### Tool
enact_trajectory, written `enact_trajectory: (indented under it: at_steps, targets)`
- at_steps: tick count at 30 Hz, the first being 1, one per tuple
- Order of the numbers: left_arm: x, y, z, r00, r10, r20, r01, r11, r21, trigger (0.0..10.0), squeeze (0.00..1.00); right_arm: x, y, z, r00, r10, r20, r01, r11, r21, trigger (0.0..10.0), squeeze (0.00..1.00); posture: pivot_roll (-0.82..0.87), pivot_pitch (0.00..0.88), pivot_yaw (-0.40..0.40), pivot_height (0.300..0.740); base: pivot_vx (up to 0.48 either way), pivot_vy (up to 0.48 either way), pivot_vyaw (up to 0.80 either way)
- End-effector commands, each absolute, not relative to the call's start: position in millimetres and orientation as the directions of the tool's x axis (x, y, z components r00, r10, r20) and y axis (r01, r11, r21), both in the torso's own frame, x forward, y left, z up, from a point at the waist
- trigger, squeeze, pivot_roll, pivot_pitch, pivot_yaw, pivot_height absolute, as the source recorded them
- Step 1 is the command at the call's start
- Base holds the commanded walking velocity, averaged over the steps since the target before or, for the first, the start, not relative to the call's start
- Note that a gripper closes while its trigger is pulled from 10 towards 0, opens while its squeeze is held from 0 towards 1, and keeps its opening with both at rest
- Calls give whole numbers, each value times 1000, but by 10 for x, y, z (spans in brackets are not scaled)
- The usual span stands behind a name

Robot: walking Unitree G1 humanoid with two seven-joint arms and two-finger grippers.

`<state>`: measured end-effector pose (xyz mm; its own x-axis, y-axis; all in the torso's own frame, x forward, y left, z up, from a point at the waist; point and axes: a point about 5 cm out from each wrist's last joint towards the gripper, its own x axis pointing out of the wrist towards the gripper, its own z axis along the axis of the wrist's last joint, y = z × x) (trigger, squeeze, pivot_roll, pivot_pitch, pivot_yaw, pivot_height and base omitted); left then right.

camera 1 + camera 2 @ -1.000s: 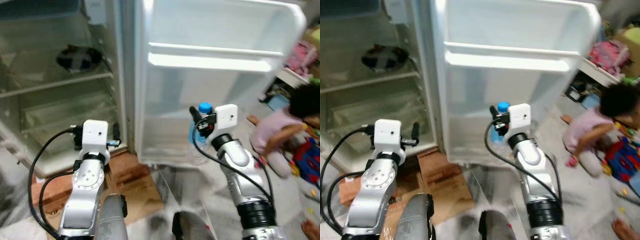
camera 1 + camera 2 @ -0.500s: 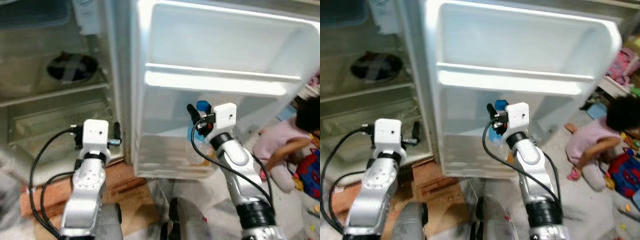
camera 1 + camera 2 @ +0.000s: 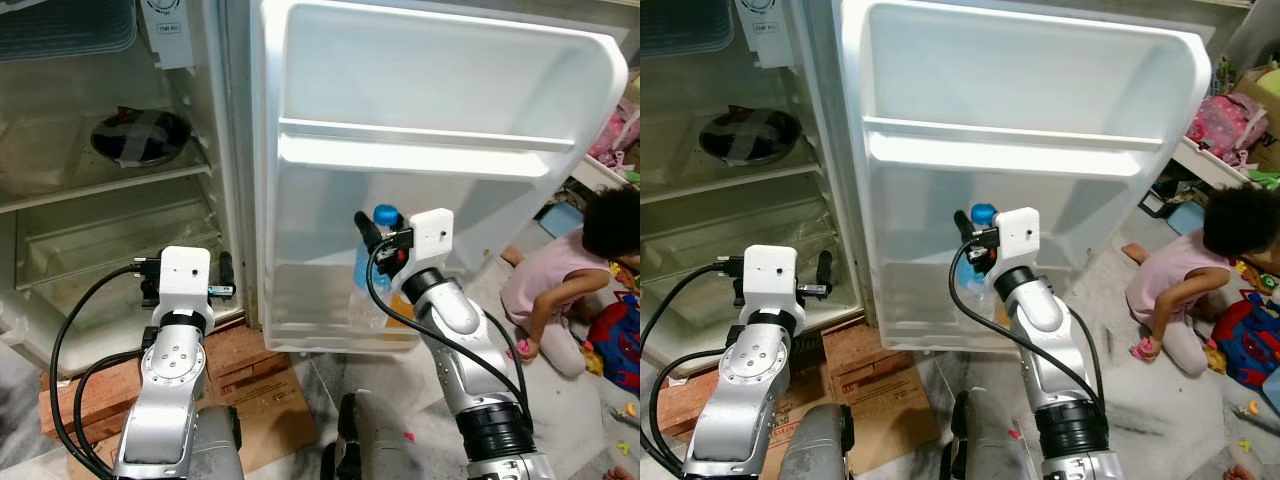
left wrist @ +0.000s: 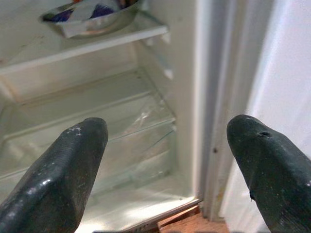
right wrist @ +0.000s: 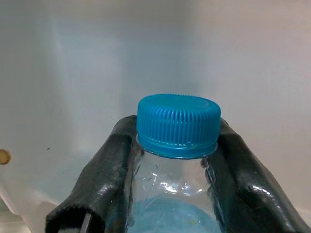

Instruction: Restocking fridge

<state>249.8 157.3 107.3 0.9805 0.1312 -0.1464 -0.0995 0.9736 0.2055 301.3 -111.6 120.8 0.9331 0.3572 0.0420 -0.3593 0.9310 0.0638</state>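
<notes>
Centre frame, the right gripper (image 5: 175,160) clamps the neck of a blue-capped bottle (image 3: 378,262) standing upright in the fridge door's (image 3: 440,90) bottom bin, seemingly resting there. Lower left, the left gripper (image 4: 170,160) hangs wide open before the shelves (image 3: 110,185). A person (image 3: 575,285) crouches at right.

open fridge door's bottom bin (image 3: 330,315) holding upright bottle (image 3: 372,262), foil-covered bowl (image 3: 140,135) on glass shelf (image 3: 100,185)

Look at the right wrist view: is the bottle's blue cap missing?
No, the blue cap sits on the bottle, whose neck is clamped in the right gripper.
</notes>
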Motion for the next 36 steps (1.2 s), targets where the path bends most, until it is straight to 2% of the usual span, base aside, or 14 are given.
enact_trajectory:
  at_steps: [1, 15, 27, 36]
  targets:
    - [2474, 1580, 1072, 978, 144, -152, -111, 972, 209, 10000, 0, 3024, -1164, 1258, 936, 346, 65, -350, 935, 50, 10000, 0, 92, 21, -92, 634, 0, 0, 0]
    - [2481, 1583, 1089, 976, 166, -138, -135, 969, 209, 10000, 0, 3015, -1165, 1250, 933, 354, 61, -358, 932, 63, 10000, 0, 87, 24, -89, 540, 0, 0, 0]
    - [2483, 1670, 1071, 968, 209, -136, -172, 955, 242, 10000, 0, 3042, -1026, 1260, 904, 422, 68, -425, 904, 44, 10000, 0, 94, 19, -87, 540, 0, 0, 0]
    - [2486, 1706, 1063, 964, 232, -133, -196, 951, 239, 10000, 0, 3038, -965, 1327, 880, 461, 114, -466, 885, 16, 10000, 0, 93, 16, -86, 540, 0, -337, 0]
